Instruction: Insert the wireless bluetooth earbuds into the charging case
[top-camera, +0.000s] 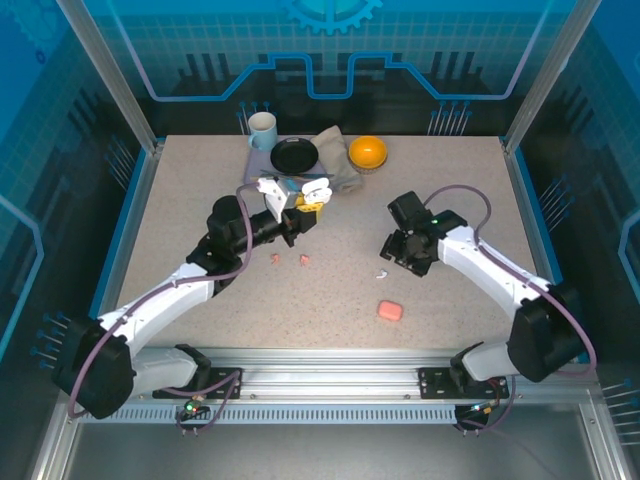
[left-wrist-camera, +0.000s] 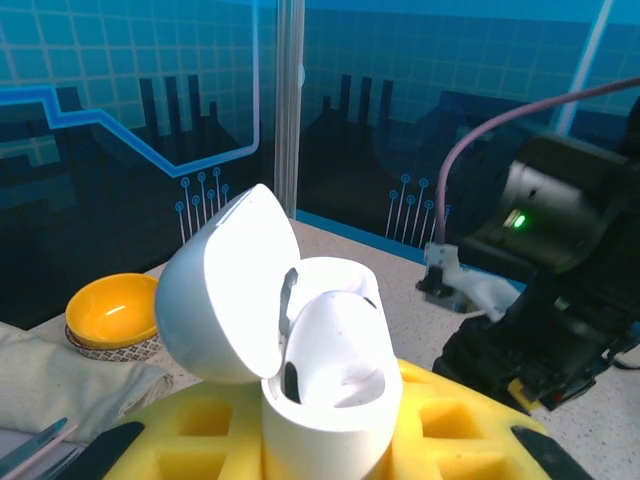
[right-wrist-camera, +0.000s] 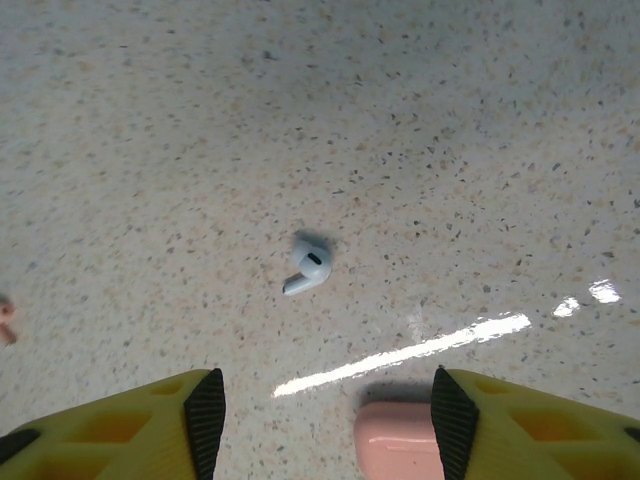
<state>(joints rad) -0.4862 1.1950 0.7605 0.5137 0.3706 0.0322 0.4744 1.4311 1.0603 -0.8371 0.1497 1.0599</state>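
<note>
1. The left gripper (top-camera: 300, 212) has its yellow fingers (left-wrist-camera: 195, 440) pressed against both sides of the white charging case (left-wrist-camera: 330, 410). It holds the case upright above the table (top-camera: 180, 220).
2. The case's lid (left-wrist-camera: 225, 300) is swung open to the left in the left wrist view. A seated white earbud (left-wrist-camera: 335, 335) rests inside the body with its rounded end up.
3. The right gripper (right-wrist-camera: 330, 430) hangs over the table with its jaws well apart and nothing between them. Its black pads (right-wrist-camera: 206, 420) face each other across bare speckled surface.
4. The loose white earbud (right-wrist-camera: 308, 268) lies on its side on the table just ahead of those fingers and touches neither.
5. The pink charging case (right-wrist-camera: 395, 445), lid down, lies on the table at the bottom edge of the right wrist view, close to the right-hand finger. From above it lies nearer the arm bases than the loose white earbud does.
6. One salmon-pink earbud (top-camera: 276, 258) and a second salmon-pink earbud (top-camera: 305, 260) lie near each other on the table, on the near side of the left gripper and between the two arms.
7. Along the far edge stand a mug (top-camera: 262, 130), a black plate (top-camera: 294, 155) resting on a lilac mat beside a grey cloth (top-camera: 340, 175), and an orange bowl (top-camera: 367, 152).
</note>
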